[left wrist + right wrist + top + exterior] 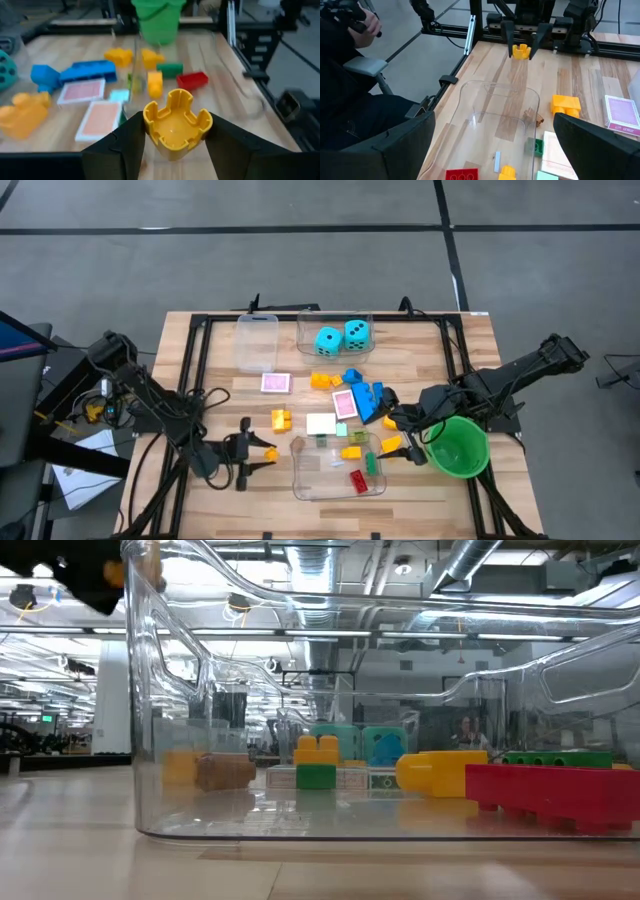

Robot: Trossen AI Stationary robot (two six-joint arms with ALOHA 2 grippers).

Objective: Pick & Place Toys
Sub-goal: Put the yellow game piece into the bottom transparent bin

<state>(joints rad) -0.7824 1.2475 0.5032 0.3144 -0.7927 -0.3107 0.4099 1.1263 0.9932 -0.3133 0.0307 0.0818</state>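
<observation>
Left gripper (262, 452) clamped on yellow castle brick (176, 121), beside clear tub (300, 480), tub toward table centre. Right gripper (403, 442) apparently open, farther side.

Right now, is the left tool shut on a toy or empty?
Shut on a toy: the left tool clamps a yellow castle-shaped brick between its fingers, beside the clear tub, not in it.

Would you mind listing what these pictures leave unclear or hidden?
- Right pincer: in the high view it is open; its own wrist view shows only the blurred edges of its fingers.
- Pink-backed cards: their faces are turned down in every view.
- Low view: the clear tub wall fills the frame and distorts the dice behind it.
- Left pincer covers the sides of the yellow brick.
</observation>
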